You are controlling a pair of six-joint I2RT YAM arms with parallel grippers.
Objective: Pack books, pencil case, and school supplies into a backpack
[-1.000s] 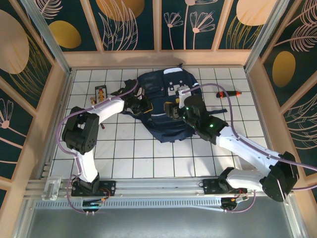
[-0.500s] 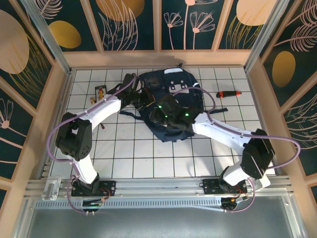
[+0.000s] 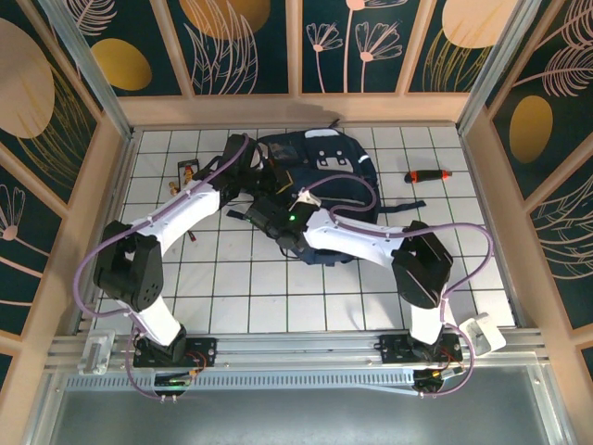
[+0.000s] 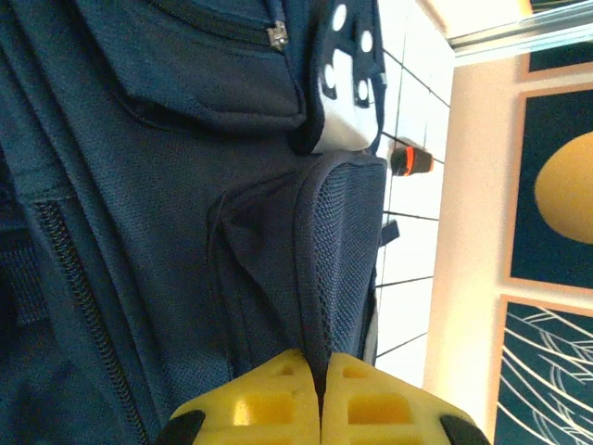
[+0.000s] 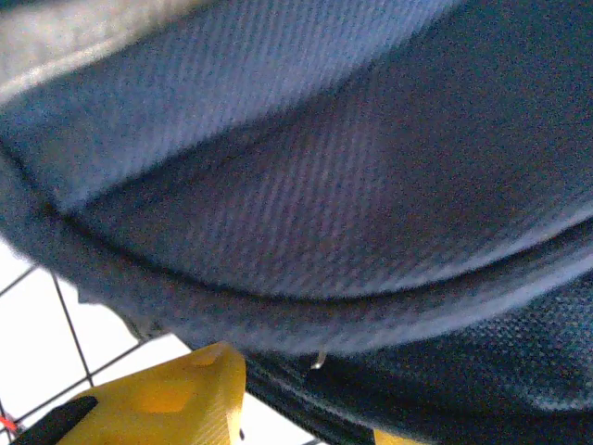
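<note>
White gridded table (image 3: 232,278) sits inside wooden walls with dark floral panels. At its far middle lies the backpack (image 3: 324,162), and both arms cross over its near and left parts, so much of its outline is covered from above. What is inside it cannot be made out; no opening shows its interior. In the left wrist view the pack is cut off on every side but the right: a zipped pocket (image 4: 213,83) with its puller (image 4: 275,37), a grey-white dotted patch (image 4: 347,74) and a mesh side pocket (image 4: 338,250) are all that can be read. The right wrist view is blurred, close navy cloth with a thick rolled edge.

Right of the pack, apart from it, lies a red-and-black tool (image 3: 428,175). A small black card (image 3: 188,172) lies at the far left.

The left gripper (image 4: 321,366) has its yellow fingers (image 4: 269,399) pressed together, pinching the seam of the mesh pocket. The right gripper (image 5: 278,413) is at the pack's near-left edge; one yellow finger (image 5: 157,399) shows at the lower left and a sliver of the other at the lower right, with cloth hanging across the gap. Whether they clamp that cloth cannot be told.
</note>
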